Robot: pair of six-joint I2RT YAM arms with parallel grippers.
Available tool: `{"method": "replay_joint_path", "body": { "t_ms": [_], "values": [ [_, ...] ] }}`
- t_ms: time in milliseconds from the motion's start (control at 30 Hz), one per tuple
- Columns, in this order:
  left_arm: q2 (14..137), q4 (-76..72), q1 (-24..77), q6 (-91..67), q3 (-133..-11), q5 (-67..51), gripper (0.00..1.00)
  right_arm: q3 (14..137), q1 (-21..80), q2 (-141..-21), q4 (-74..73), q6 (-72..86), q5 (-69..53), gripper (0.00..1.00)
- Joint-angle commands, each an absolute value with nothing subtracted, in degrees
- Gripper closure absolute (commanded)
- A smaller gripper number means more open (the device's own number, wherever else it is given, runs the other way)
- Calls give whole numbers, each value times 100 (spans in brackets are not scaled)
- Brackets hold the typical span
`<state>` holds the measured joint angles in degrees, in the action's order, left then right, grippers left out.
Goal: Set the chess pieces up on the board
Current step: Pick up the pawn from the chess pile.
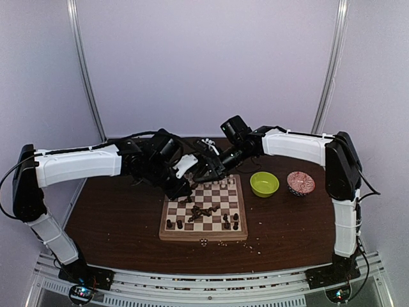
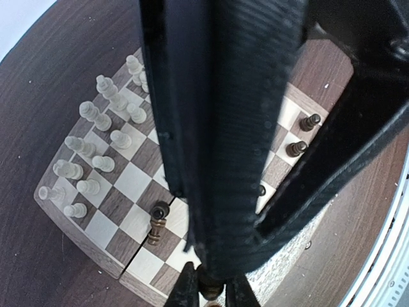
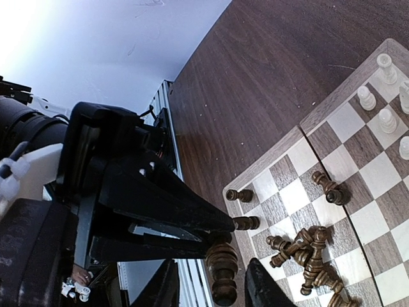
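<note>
so both arms meet over the far left corner of the board [image 1: 203, 236], which sits about mid-table [image 1: 115, 211]. the left fingers [image 2: 184, 291] are pinched nearly closed on a dark brown piece [image 3: 223, 272] and have a proper hold of it. the right fingers [image 3: 261, 291] are part way open and straddle that same piece. there's a clear gap on one side, and the other side is so close I can't tell if it touches

the white pieces [image 2: 102, 121] stand upright in two rows along the far edge of the board. the dark pieces [image 3: 307, 249] are a mess: a tangled heap lying around the middle squares, one more tipped over just beside it, and a few standing along the near edge

a green bowl [image 1: 264, 184] and a red patterned bowl [image 1: 300, 183] sit side by side right of the board, apart from it. pale crumbs [image 1: 220, 243] are scattered on the table just in front of the board
</note>
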<state>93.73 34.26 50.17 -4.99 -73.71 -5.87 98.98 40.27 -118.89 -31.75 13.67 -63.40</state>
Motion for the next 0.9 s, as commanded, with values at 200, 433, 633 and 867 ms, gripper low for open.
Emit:
{"method": "replay_joint_path", "body": {
  "t_ms": [200,433,633,867],
  "values": [
    [9193,3155,4983,-597,-7286,-456,95,9710,4062,-11874,-3047,1435,-6228,78],
    [9179,3151,4983,-607,-7254,-374,95,9666,4020,-11803,-3080,1346,-6024,86],
    [9193,3179,4983,-606,-7165,-314,95,9650,3732,-11567,-3467,814,-5479,88],
    [9186,3096,4983,-648,-7043,-290,95,9192,3311,-11048,-3824,25,-4842,90]
  ]
}}
